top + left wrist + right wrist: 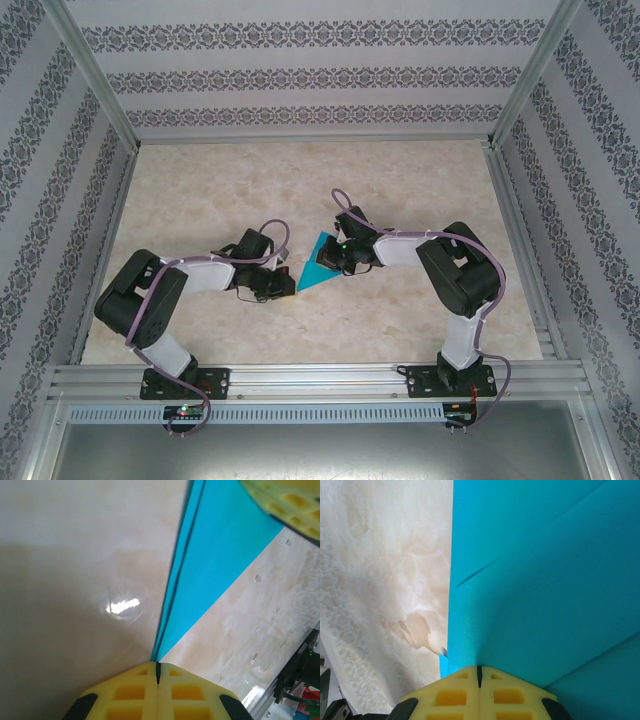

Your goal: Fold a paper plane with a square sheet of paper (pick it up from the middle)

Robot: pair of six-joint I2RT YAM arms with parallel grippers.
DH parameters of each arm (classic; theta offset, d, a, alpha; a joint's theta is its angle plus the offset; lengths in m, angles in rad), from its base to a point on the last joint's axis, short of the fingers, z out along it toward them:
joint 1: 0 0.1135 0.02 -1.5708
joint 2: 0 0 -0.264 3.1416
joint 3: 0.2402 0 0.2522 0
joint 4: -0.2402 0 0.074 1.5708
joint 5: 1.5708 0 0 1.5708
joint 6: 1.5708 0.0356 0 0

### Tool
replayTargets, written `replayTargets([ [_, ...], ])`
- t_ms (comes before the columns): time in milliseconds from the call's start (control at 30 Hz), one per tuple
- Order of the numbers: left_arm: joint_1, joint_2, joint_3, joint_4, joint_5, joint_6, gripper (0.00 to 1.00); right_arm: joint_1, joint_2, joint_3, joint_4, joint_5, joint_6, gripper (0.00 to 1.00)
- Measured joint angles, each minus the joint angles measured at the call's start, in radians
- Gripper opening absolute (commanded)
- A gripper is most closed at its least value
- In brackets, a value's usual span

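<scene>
The teal-blue sheet of paper lies on the marble table, folded into a narrow pointed wedge with layered creases. My left gripper is shut, and its yellow tips meet the wedge's sharp point; whether the point is pinched I cannot tell. My right gripper is shut too, its tips pressed against the broad teal face near a fold edge. One of the right fingers shows at the far end of the paper in the left wrist view.
The marble table stretches open behind the arms. Patterned walls close in the back and both sides. An aluminium rail carrying both arm bases runs along the near edge.
</scene>
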Motion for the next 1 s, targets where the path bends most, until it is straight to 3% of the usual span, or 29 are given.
replayTargets([
  [267,0.000,-0.054,0.040,-0.009,-0.037,-0.011,0.00,0.002,0.000,0.000,0.000,0.000,0.000,0.00],
  [600,-0.045,0.092,0.136,0.033,-0.066,-0.023,0.00,0.002,0.000,0.000,0.006,-0.004,-0.011,0.00],
  [1000,-0.047,0.102,0.116,0.056,-0.096,-0.022,0.00,0.017,-0.047,-0.013,-0.012,0.016,-0.160,0.00],
])
